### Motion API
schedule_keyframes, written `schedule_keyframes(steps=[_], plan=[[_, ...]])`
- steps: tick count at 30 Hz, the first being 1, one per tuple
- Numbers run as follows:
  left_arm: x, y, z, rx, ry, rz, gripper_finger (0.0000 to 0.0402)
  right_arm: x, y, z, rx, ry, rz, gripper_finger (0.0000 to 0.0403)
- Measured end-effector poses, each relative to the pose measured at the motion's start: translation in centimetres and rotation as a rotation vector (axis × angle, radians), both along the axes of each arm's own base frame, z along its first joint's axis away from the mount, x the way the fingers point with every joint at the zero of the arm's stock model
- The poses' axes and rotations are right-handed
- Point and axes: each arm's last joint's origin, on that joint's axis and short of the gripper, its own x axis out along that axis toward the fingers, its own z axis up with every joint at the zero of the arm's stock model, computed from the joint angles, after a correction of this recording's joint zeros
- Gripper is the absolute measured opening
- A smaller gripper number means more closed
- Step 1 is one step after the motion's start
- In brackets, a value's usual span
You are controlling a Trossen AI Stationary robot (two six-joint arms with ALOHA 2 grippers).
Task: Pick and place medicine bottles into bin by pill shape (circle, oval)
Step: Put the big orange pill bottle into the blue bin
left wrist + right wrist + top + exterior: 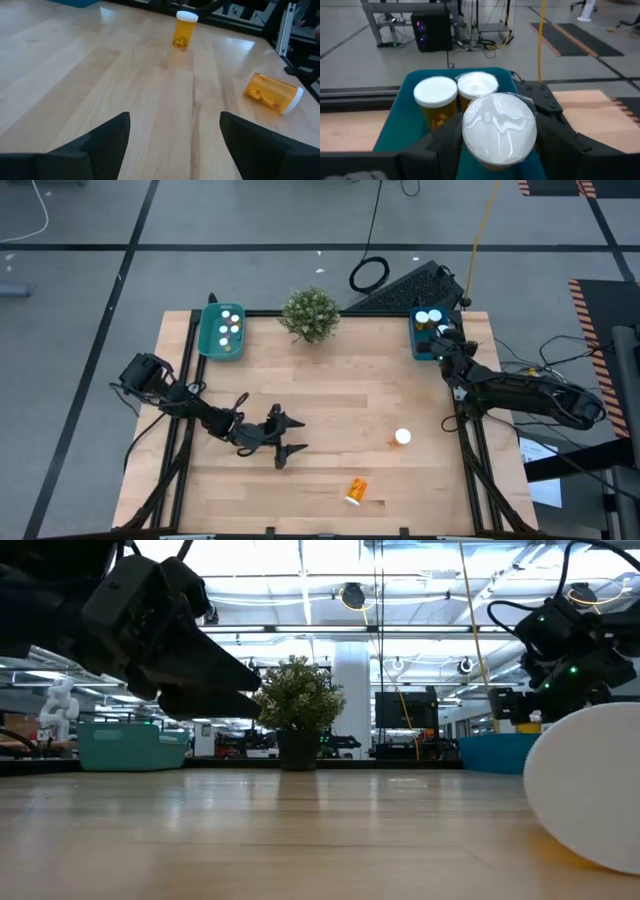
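Observation:
My right gripper (441,343) is at the table's far right, over the blue bin (395,125), shut on a white-capped medicine bottle (499,129). Two more white-capped bottles (435,92) stand in that bin. My left gripper (175,145) hovers open over the wood at the near left (285,438), holding nothing. Ahead of it, one orange bottle (184,30) stands upright on its base (402,437). Another orange bottle (272,93) lies on its side near the front edge (356,491). My right gripper pinches the bottle between its two fingers (445,142), one on either side, just under the white cap (500,107). The cap faces the wrist camera and hides the bottle's body and the place of contact. The bottle is lifted clear, above the blue bin.
A teal bin (222,330) with several white-capped bottles sits at the far left. A small potted plant (310,313) stands at the far middle. Bare wood lies between my left gripper and the two loose bottles. The lying bottle's cap (590,790) fills the low view's right side.

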Motion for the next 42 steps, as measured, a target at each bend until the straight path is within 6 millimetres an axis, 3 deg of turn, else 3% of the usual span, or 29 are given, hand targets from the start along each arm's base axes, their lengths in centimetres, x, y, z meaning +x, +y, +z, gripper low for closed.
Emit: schedule_keyframes(steps=[17,27,42], plan=[[0.2,-0.1,0.5,0.095,-0.044,-0.039,0.0312,-1.2,-1.1,-0.9,0.099,-0.06,0.042,0.0209],[0.2,0.0,0.5,0.094,-0.045,-0.046,0.0312,-1.1,-1.6,-0.7,0.083,-0.056,0.041,0.0256],[0.2,0.0,0.3,0.071,-0.028,-0.047,0.0312,0.1,-1.2,0.5,-0.036,-0.102,0.093,0.0258]])
